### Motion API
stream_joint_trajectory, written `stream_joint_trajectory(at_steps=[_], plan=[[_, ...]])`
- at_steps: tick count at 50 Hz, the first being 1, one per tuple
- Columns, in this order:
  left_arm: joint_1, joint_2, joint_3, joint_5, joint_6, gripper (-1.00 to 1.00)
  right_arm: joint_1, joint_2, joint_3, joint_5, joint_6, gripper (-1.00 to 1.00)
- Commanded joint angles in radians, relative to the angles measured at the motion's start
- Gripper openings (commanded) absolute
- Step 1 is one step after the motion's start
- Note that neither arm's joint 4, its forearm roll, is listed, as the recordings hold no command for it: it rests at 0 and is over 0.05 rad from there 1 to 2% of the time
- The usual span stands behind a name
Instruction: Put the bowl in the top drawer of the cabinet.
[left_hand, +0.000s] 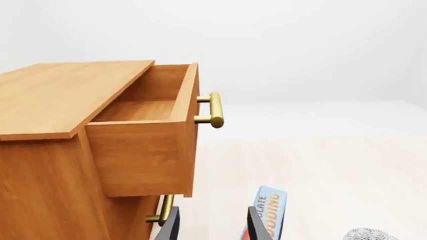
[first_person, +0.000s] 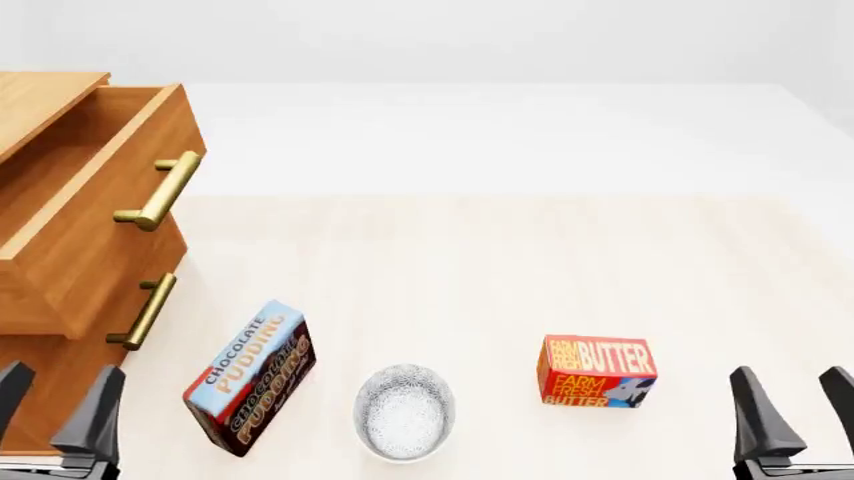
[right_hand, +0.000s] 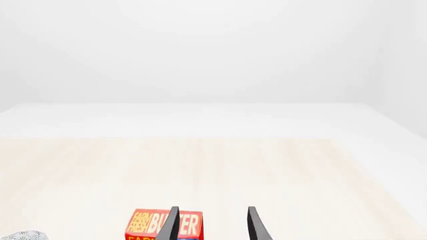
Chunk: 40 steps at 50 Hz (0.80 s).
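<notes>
A pale, light-wood table fills the near ground – its grain faint and washed out. Past its far edge runs a flat white floor, meeting plain white walls. The light is soft and even – nearly shadowless.

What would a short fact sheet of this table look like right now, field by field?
bowl: bowl on the table, between the two boxes, not held
top drawer: top drawer pulled open, nothing visible inside
cabinet: cabinet at the table's left
left gripper: left gripper open, holding nothing
right gripper: right gripper open, holding nothing
boxes: pudding box, butter box
</notes>
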Motion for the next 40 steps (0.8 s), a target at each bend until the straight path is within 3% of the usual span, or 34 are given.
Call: stream_joint_trajectory(at_steps=[1,19,40], plan=[[-0.020,-0.002,-0.057,0.048,-0.002,1.00,0.000,0.000,0.000,0.000,0.000,1.00],[-0.035,-0.002,-0.213,0.135,0.063,1.00,0.000,0.000,0.000,0.000,0.000,1.00],[-0.078,-0.002,-0.427,0.276,0.204,1.00,0.000,0.001,0.000,0.000,0.000,1.00]])
